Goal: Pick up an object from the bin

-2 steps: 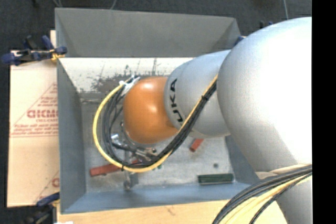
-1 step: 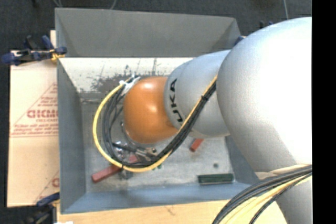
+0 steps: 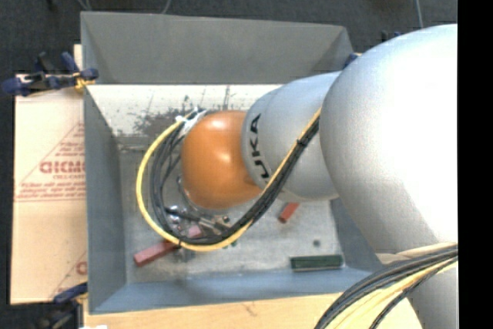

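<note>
Part of my gripper (image 3: 183,221) shows low in the bin's front left, just under the arm's orange cover. A flat red stick (image 3: 154,253) lies on the floor right below and to the left of it, one end reaching under the cables. Whether the gripper touches the stick is hidden.
A small red piece (image 3: 287,213) lies right of centre, half under the arm. A dark green flat bar (image 3: 316,263) rests along the front wall at the right. The arm and its looped cables cover the middle of the bin.
</note>
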